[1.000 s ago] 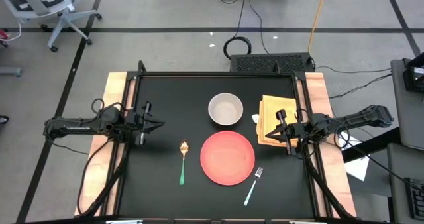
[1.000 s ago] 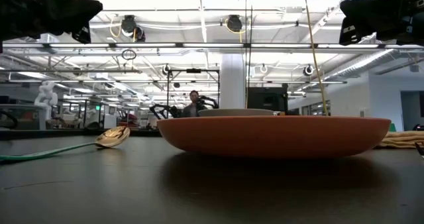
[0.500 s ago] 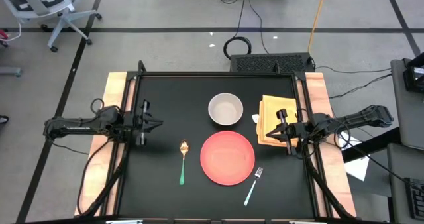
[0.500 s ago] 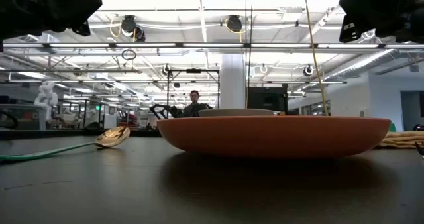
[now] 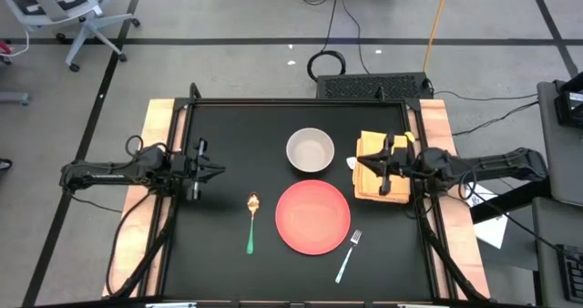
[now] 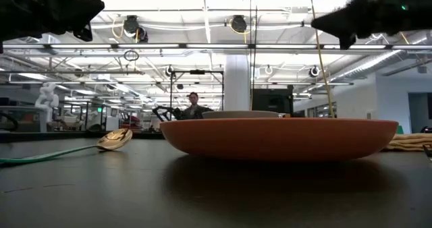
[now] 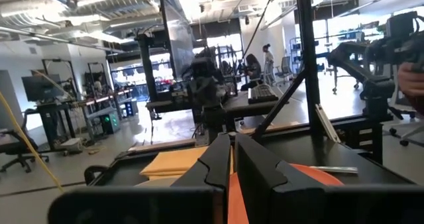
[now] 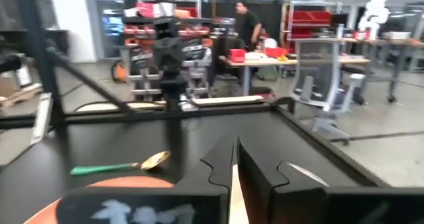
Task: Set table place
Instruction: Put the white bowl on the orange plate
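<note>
On the black table lie a red plate, a white bowl behind it, a folded yellow napkin at the right, a gold spoon with a green handle left of the plate, and a teal-handled fork to its right. My left gripper hovers shut at the table's left side, pointing right. My right gripper hovers shut above the napkin's left part, pointing left. In the low view both grippers are high above the plate.
The table has a black metal rim and wooden strips along its left and right sides. Bare black surface lies at the table's near left and far left. A person shows far off in the room behind.
My right gripper has moved toward the table's far edge and a little to the left, out over the napkin, and has turned to point more squarely left. Its fingers stay shut. Nothing on the table has moved.
</note>
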